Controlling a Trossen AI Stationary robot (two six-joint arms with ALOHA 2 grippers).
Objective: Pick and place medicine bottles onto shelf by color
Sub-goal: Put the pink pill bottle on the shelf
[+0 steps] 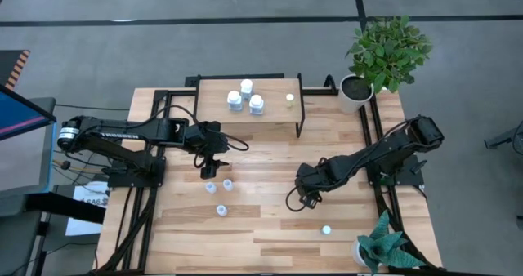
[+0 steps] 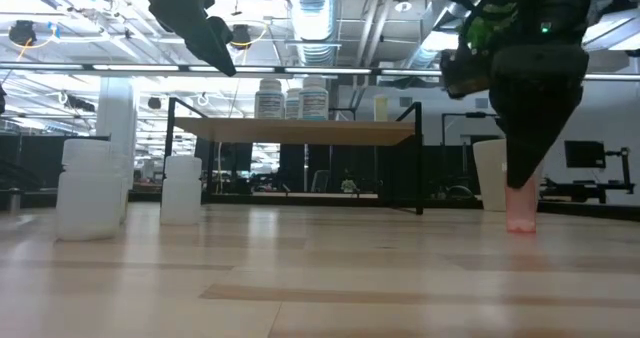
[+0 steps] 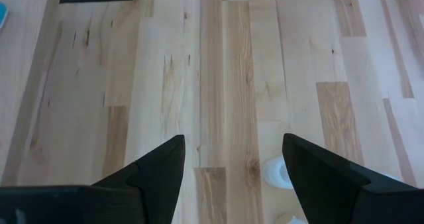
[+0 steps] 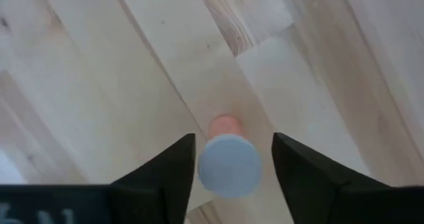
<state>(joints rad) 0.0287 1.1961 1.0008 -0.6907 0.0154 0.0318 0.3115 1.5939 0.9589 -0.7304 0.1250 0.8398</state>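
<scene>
Left gripper point(image 1: 209, 171) hangs above the table point(image 1: 270, 235) with jaws spread and nothing between them. Three small pale bottles point(image 1: 219, 193) stand on the tabletop just past its fingertips; one pale cap point(image 3: 274, 173) shows beside its finger, outside the gap.

Shelf point(image 1: 270, 113) at the far edge carries three white bottles point(image 1: 246, 96) clustered together and one small yellowish bottle point(image 1: 289, 99) apart from them.

Right gripper point(image 4: 230, 159) is low over the table, jaws spread. An orange-tinted bottle point(image 4: 230, 163) with a pale cap stands upright in the gap between the fingers; contact cannot be told. One more small bottle point(image 1: 326, 229) sits near the front right.
</scene>
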